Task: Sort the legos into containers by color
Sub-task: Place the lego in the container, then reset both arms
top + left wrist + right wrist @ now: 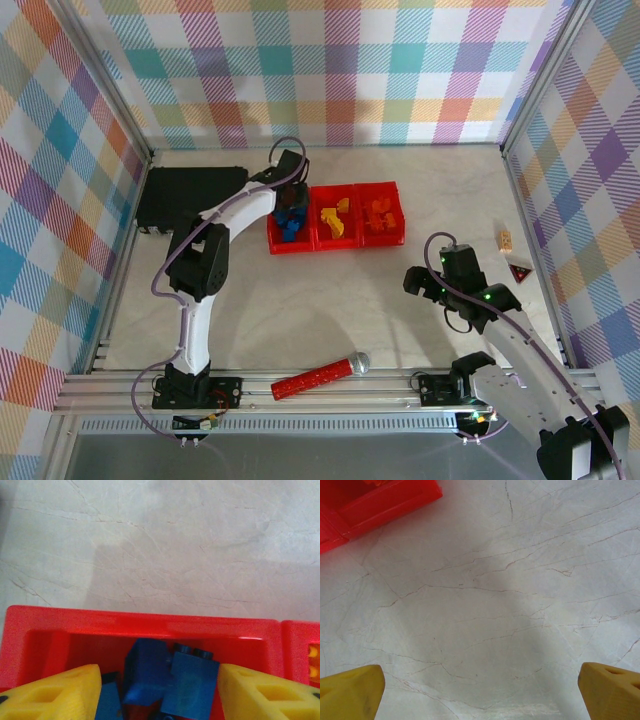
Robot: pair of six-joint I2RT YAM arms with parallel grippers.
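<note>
Over to the containers (350, 243): three red bins joined in a row, mid-table. Poised right above the leftmost bin, the left gripper (290, 195), jaws apart. Seen from the left wrist, past that bin's red wall (140, 622): yellow fingers (55, 695) spread either side of the blue legos (170, 677), heaped and tilted against one another down in the compartment. Pressing on the bricks or just beside them, cannot tell. Next door, in the middle bin, the yellow legos (333, 215); in the right-hand bin, the orange legos (378, 212).

Across now to the right gripper (437, 295), well clear of the bins, low over bare table (330, 310). Jaws wide apart with nothing between them, only marbled tabletop (495, 605) and a corner of red bin (385, 500) at top left.

Along the near edge, a red stick with a silver tip (320, 376). By the right wall, a small tan block (506, 240). Back left, beside the bins, a flat black case (190, 195).
</note>
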